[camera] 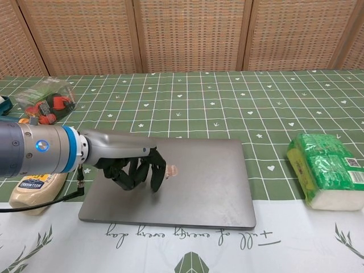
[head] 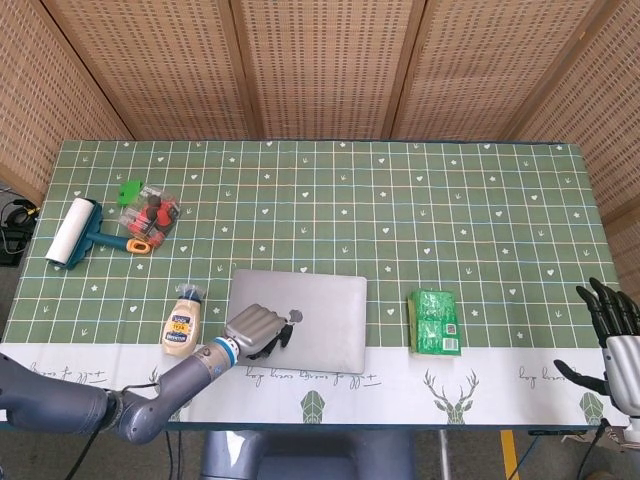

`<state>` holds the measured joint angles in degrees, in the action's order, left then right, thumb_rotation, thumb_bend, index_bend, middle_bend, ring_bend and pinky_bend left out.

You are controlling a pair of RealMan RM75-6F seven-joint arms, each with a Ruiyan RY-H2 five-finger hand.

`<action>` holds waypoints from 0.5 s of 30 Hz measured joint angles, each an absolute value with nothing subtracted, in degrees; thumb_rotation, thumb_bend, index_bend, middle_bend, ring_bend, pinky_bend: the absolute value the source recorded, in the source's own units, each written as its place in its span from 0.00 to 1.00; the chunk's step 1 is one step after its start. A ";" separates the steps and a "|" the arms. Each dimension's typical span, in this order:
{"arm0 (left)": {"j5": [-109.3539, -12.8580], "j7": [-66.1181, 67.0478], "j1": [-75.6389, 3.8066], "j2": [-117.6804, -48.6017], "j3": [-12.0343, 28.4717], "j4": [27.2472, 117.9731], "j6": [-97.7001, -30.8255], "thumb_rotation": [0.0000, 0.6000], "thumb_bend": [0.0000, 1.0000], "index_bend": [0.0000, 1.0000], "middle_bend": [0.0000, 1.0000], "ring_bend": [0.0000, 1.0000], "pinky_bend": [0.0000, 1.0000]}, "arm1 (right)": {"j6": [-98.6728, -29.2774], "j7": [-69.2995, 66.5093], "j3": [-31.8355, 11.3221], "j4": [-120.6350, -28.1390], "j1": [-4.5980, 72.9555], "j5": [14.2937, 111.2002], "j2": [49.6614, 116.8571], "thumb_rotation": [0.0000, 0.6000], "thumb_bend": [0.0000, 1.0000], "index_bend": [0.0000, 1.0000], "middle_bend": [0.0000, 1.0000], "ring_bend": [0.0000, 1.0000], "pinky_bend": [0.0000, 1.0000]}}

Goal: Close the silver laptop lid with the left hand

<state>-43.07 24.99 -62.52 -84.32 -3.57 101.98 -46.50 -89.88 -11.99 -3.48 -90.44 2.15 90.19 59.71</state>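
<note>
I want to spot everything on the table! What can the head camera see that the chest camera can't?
Only the head view shows the white roll of the lint roller and the right hand past the table edge, fingers spread. Only the chest view shows the laptop's thin front edge lying flat. Both show the closed silver laptop, the left hand over its lid, the mayonnaise squeeze bottle and the green packet.

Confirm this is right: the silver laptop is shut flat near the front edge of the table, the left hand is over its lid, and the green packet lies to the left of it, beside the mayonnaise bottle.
Not quite. The green packet lies right of the silver laptop, alone; the head view shows this. The mayonnaise bottle lies on the laptop's left. The rest holds: lid flat, left hand over it.
</note>
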 measured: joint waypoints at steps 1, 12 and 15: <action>-43.70 24.76 -62.12 -83.98 -3.49 102.45 -47.20 1.00 0.66 0.24 0.10 0.12 0.17 | -89.84 -11.98 -3.48 -90.42 2.18 90.18 59.73 1.00 0.02 0.00 0.00 0.00 0.00; -60.26 24.57 -50.29 -80.08 -6.32 107.25 -69.97 1.00 0.33 0.00 0.00 0.00 0.00 | -87.91 -11.10 -3.23 -89.37 3.23 90.32 60.70 1.00 0.02 0.00 0.00 0.00 0.00; -66.60 25.59 -44.14 -79.68 -8.71 106.37 -79.90 1.00 0.33 0.00 0.00 0.00 0.00 | -87.48 -10.39 -2.98 -88.79 3.63 90.93 61.20 1.00 0.01 0.00 0.00 0.00 0.00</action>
<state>-66.60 25.59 -44.14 -79.68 -8.71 106.37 -79.90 -87.48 -10.39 -2.98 -88.79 3.63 90.93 61.20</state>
